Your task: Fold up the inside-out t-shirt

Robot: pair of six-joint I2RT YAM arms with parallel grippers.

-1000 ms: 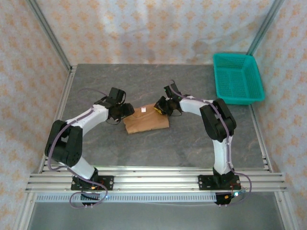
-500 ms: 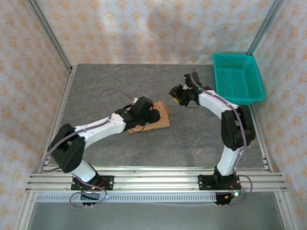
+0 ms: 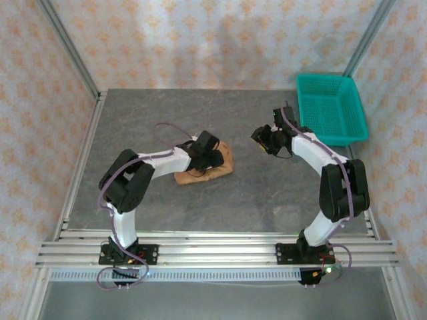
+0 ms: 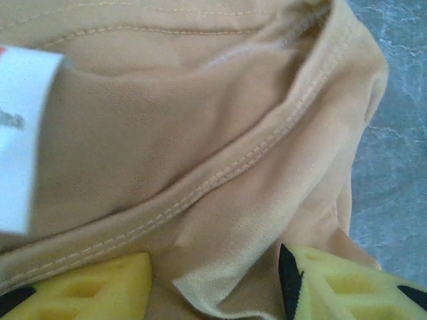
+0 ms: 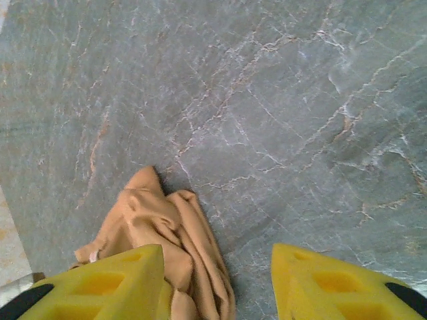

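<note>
Inside-out t-shirt (image 3: 225,162) lies bunched at mid-worktop (image 3: 253,200). Left claw (image 4: 215,287) sits directly upon it, jaws apart, a cloth fold between them, unpinched. Right claw (image 5: 217,288) gapes over bare worktop, garment off to its left.

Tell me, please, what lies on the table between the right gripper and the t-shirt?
Nothing. In the top external view, the stretch of grey table from the right gripper to the t-shirt is bare.
</note>
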